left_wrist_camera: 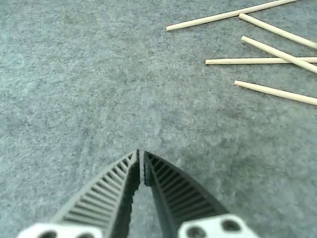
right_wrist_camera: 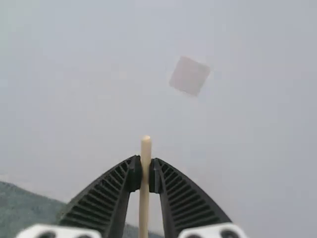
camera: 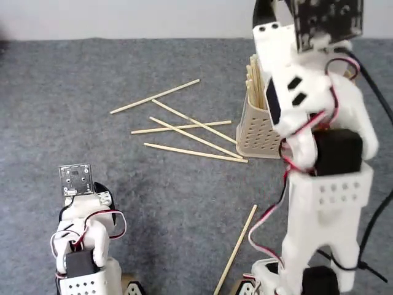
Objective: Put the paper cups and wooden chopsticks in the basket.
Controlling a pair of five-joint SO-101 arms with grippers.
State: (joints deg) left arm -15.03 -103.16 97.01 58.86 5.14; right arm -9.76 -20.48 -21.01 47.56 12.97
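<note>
A beige slotted basket (camera: 255, 132) stands on the grey carpet right of centre, with several wooden chopsticks (camera: 253, 77) upright in it. My right arm (camera: 313, 104) rises over and in front of the basket. My right gripper (right_wrist_camera: 145, 176) is shut on a chopstick (right_wrist_camera: 145, 148), lifted and facing the pale wall. Several loose chopsticks (camera: 184, 129) lie fanned out left of the basket, and one more chopstick (camera: 236, 249) lies near the front by the right arm's base. My left arm (camera: 83, 246) sits at the front left. My left gripper (left_wrist_camera: 142, 171) is shut on nothing above bare carpet, short of the loose chopsticks (left_wrist_camera: 257, 60).
Grey carpet (camera: 73, 98) covers the table, with open room at the left and the middle front. A pale wall (camera: 123, 18) runs along the far edge. The right arm's red and black cables (camera: 285, 178) hang beside the basket.
</note>
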